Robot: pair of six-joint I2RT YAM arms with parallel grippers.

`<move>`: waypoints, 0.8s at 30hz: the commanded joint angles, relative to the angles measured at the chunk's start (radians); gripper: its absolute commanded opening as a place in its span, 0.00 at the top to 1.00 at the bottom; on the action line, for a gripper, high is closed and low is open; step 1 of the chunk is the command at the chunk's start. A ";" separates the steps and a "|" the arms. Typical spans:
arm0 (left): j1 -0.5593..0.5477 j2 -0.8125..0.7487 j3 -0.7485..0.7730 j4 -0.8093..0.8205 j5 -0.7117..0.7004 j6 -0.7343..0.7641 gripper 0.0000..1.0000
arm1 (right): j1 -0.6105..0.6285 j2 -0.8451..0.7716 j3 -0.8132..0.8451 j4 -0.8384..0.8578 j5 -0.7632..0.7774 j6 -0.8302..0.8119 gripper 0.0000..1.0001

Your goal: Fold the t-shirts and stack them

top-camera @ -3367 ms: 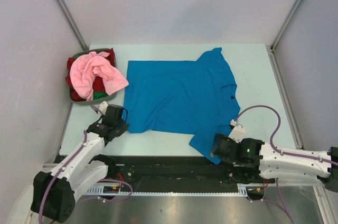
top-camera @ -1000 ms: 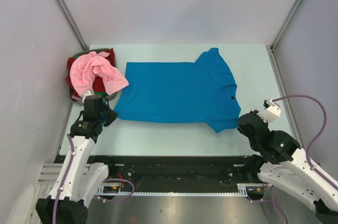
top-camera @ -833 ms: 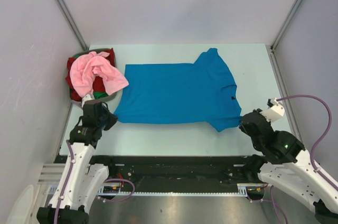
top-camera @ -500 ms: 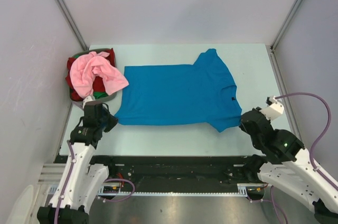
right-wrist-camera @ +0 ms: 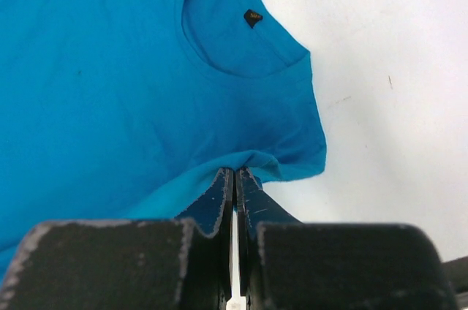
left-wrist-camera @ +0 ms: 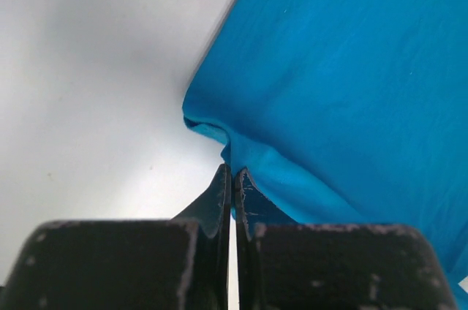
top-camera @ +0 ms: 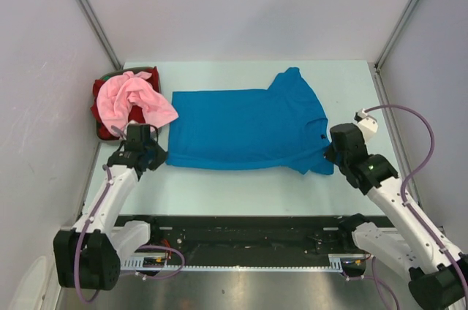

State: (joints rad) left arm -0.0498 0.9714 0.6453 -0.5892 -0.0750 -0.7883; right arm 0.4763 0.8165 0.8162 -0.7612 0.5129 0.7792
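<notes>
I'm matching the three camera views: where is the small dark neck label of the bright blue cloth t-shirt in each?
Top external: small dark neck label at the shirt's right end.
Left wrist: not in it.
Right wrist: label upper middle, above the right tool.
Shared landmark: bright blue cloth t-shirt, edge pinched by left tool and right tool.

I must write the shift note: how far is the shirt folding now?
Done: the blue shirt lies spread on the table. In hand: the left gripper and right gripper are shut on its near edge. Left: folding it; the pink shirt and red shirt lie crumpled at far left; nothing is stacked.
</notes>
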 commanded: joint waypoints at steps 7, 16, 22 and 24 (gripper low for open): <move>0.008 0.185 0.137 0.123 -0.022 -0.038 1.00 | -0.174 0.150 0.040 0.253 -0.269 -0.147 1.00; 0.008 0.349 0.189 0.172 -0.016 -0.046 1.00 | -0.222 0.309 0.122 0.356 -0.327 -0.182 1.00; 0.008 0.403 0.205 0.186 -0.016 -0.060 1.00 | -0.237 0.406 0.185 0.390 -0.353 -0.193 1.00; 0.008 0.411 0.208 0.189 -0.020 -0.062 1.00 | -0.235 0.427 0.212 0.396 -0.359 -0.195 1.00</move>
State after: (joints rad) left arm -0.0490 1.3697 0.8021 -0.4347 -0.0757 -0.8234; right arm 0.2462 1.2091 0.9554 -0.4244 0.1799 0.6075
